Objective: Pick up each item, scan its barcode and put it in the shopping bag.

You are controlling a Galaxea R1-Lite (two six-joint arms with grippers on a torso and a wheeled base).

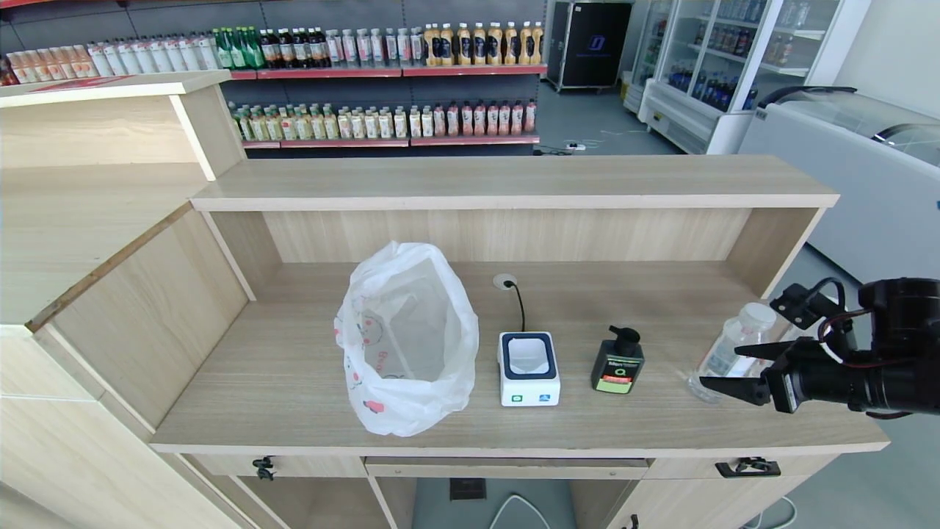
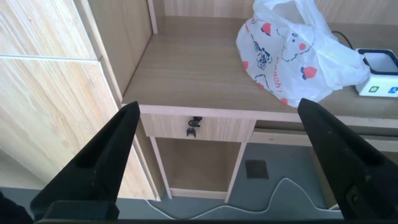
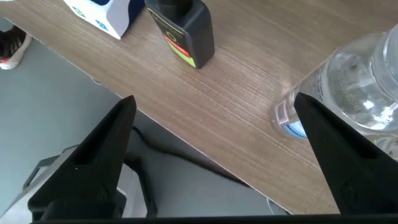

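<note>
Right gripper (image 1: 720, 365), fingers spread and empty, is the nearer one to the clear bottle (image 1: 734, 342) at the counter's (image 1: 294, 382) three o'clock end, just toward its three o'clock, cap pointing one o'clock.

Light wood worktop (image 1: 294, 382) across the middle of the frame, below a raised ledge (image 1: 514, 180) of the same wood. Left of centre, a white printed shopping bag (image 1: 404, 345), mouth open. Just right of it, a white scanner (image 1: 529, 367), window facing up, black cable (image 1: 520, 305) running back to a round grommet (image 1: 504, 281). Farther right, a dark pump bottle (image 1: 618, 361), upright, apart from the scanner. Near the right edge, a clear bottle (image 1: 727, 353) with a white cap.
</note>
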